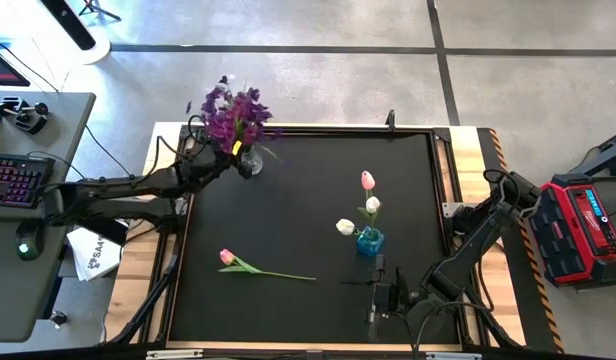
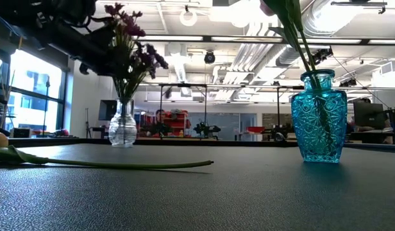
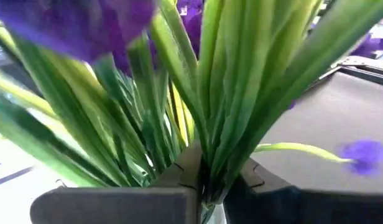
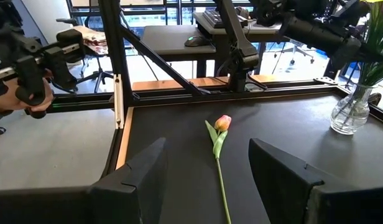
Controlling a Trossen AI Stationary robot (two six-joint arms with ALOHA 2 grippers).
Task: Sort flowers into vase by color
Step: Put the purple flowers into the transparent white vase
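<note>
Purple sprays [image 1: 234, 115] stand in a clear glass vase [image 1: 251, 162] at the table's far left corner, also seen as purple sprays [image 2: 130, 48] in the clear vase [image 2: 122, 128]. My left gripper [image 1: 228, 152] reaches in from the left and is shut on their green stems. A blue vase [image 1: 369, 241] right of centre holds a pink tulip [image 1: 368, 180] and two white ones [image 1: 345, 227]. One more pink tulip [image 1: 228, 258] lies flat on the mat, stem pointing right. My right gripper [image 1: 374, 296] is open near the near edge, facing that tulip [image 4: 222, 123]. My left gripper [image 3: 213, 177] pinches a bunch of the purple sprays' green stems [image 3: 222, 143] between its two fingers, low on the stems, just above the clear vase's mouth. It comes in roughly level from the table's left, fingers across the stems. The stems stand upright and fan out above the hold.
The black mat [image 1: 298, 190] lies inside a raised frame on a wooden table top. Open mat shows between the two vases and around the lying tulip. A desk with a keyboard [image 1: 16, 178] stands left of the table, and a red and black case [image 1: 580, 225] to the right.
</note>
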